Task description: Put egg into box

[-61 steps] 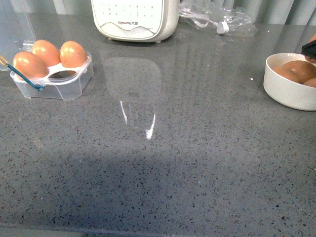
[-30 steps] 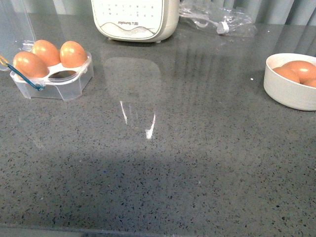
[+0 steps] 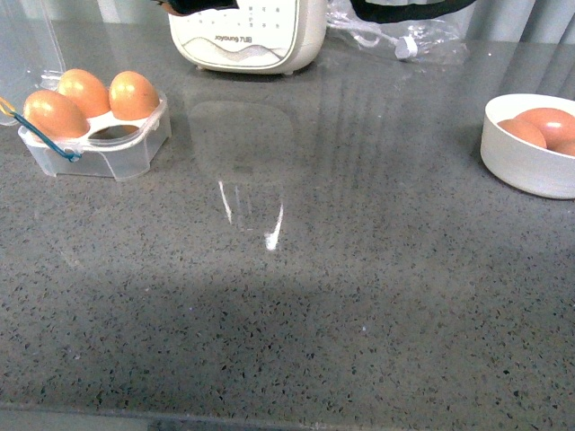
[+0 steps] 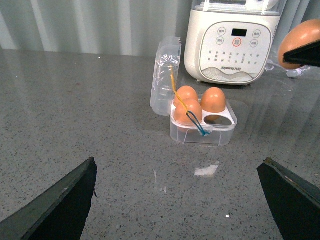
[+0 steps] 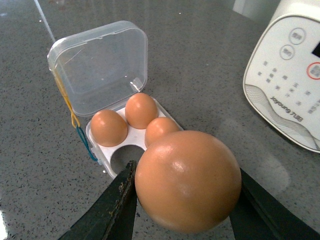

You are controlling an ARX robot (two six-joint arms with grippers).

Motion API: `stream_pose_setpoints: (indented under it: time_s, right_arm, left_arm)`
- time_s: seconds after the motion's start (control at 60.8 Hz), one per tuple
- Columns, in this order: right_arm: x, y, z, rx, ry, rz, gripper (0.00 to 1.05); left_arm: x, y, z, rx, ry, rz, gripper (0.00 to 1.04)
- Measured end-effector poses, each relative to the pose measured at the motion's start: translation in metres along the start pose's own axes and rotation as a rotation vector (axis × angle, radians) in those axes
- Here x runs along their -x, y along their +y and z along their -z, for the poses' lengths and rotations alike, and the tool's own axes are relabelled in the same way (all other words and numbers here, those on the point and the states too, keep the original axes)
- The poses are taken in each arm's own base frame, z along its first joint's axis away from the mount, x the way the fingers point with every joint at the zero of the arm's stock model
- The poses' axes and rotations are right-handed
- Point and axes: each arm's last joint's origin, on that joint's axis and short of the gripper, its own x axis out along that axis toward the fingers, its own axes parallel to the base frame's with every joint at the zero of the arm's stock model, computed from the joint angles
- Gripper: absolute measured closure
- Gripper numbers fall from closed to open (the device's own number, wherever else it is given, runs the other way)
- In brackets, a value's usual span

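A broad grey speckled counter point(image 3: 359, 296) is laid out ahead, and a white appliance point(image 3: 247, 36) is stood at its far side. Next in size, the box point(image 3: 117, 160) is found at the far left with its clear lid thrown back. Three cells are filled by other eggs point(image 3: 56, 115) and one cell point(image 3: 114, 135), on the near side, is left bare. A white bowl point(image 3: 521, 166) is set well apart on the right, with more eggs lying in it.

The left gripper point(image 4: 177, 210) is held wide open, with nothing in it. And there it is: the egg point(image 5: 187, 175) is carried clear of the counter, near the appliance. It is pinched by the right gripper point(image 5: 189, 205), whose fingers are pressed against its two flanks. The box is in sight beyond it, not yet reached.

The egg is judged light, rigid and smooth-shelled but brittle, so only a gentle squeeze can be afforded. A hold across the widest girth is judged safest against slipping. From the right wrist it is seen almost round, so its long axis is probably pointed toward that camera. Which end leads cannot be told. An end would likely need to be turned down for the bare cell.
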Motion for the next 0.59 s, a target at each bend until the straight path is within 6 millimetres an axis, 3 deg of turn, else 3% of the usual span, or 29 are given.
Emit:
stream_pose_setpoints:
  time_s: [0.329,0.592]
  right_arm:
    - [-0.034,0.013,0.021,-0.022,0.064,-0.058,0.61]
    - [-0.054,0.023,0.017,-0.031,0.058,-0.065,0.61]
  left_arm:
    - [0.000,0.000,0.000,0.000,0.000,0.000,0.07]
    - [0.000,0.000,0.000,0.000,0.000,0.000,0.07]
